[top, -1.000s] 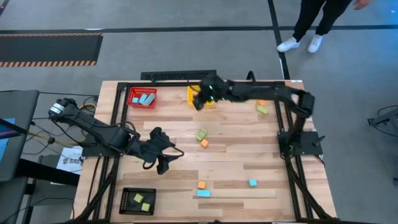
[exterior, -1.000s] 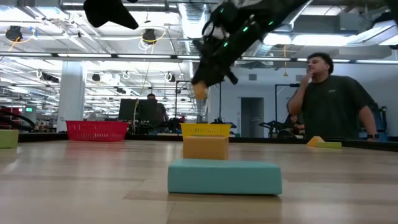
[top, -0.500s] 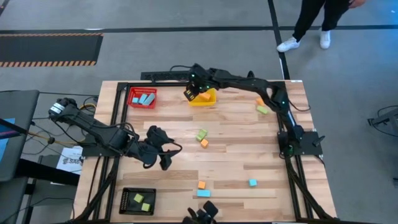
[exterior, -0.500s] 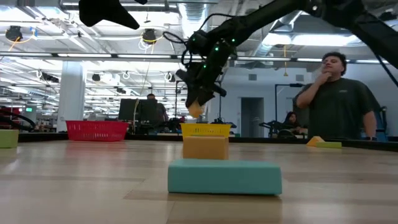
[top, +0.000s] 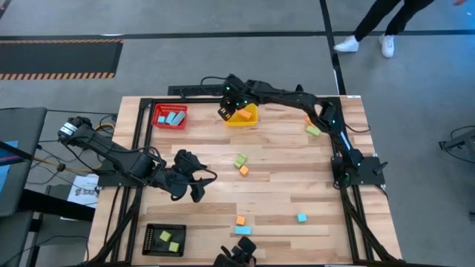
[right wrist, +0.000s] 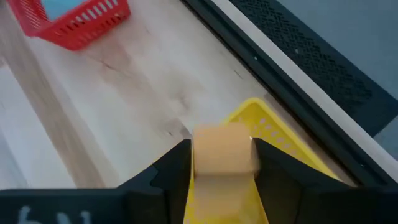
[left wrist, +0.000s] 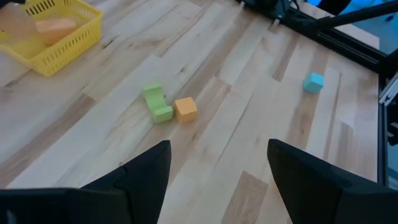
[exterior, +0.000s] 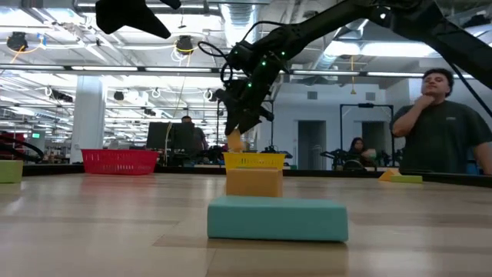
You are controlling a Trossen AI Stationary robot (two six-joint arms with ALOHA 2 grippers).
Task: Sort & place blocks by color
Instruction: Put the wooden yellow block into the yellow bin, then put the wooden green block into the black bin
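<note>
My right gripper [top: 230, 111] hangs open over the yellow bin [top: 249, 117] at the table's far middle. An orange block [right wrist: 224, 149] shows blurred between its fingers; in the low view this orange block [exterior: 232, 141] is just below them, above the bin's rim. My left gripper [top: 199, 185] hovers open over the left middle of the table, holding nothing. Loose blocks lie on the wood: a green one [top: 240, 160] beside an orange one [top: 243, 170], and an orange one [top: 240, 220], a blue bar [top: 243, 231] and a blue cube [top: 301, 217] near the front. My right gripper has the orange block [right wrist: 224, 149] between its two fingers, which slant down over the yellow bin. The block is blurred while the fingers are sharp, and I cannot tell whether the fingers touch it.
The red bin [top: 170, 116] at the far left holds blue blocks. The black bin [top: 164, 239] at the near left holds green ones. A green block [top: 313, 130] and an orange one [top: 311, 122] lie at the far right. A person [exterior: 442, 115] stands beyond the table.
My right gripper has gone toward the table's far left over the yellow bin and has sunk. The orange block, at the fingertips half a second ago, now shows lower, just above the bin's rim. My left gripper has turned a little in place.
</note>
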